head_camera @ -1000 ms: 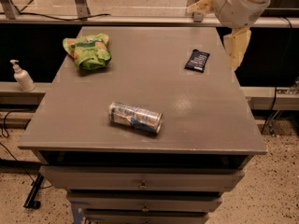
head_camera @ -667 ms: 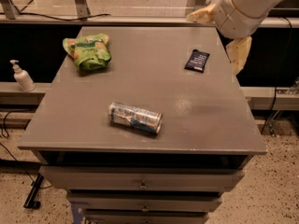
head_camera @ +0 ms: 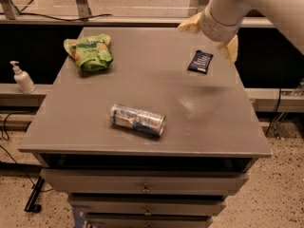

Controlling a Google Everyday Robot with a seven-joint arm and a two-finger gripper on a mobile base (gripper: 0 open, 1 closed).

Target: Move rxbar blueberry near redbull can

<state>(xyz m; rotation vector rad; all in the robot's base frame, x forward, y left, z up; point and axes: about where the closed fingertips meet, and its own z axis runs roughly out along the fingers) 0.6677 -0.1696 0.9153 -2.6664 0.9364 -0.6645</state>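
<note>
The rxbar blueberry (head_camera: 200,61) is a small dark navy wrapper lying flat near the table's far right edge. The redbull can (head_camera: 137,119) lies on its side at the front middle of the grey table (head_camera: 142,82), well apart from the bar. My gripper (head_camera: 210,36) hangs above the table's far right corner, just behind and above the bar. Its two pale yellow fingers (head_camera: 231,49) are spread apart and hold nothing. The white wrist covers the space between them.
A green snack bag (head_camera: 89,52) lies at the table's far left. A white pump bottle (head_camera: 22,78) stands on a ledge left of the table. Drawers sit below the table front. A glass rail runs behind.
The arm has swung left and lower over the table's far right corner, nearer the bar. The bar, can and bag have not moved.
</note>
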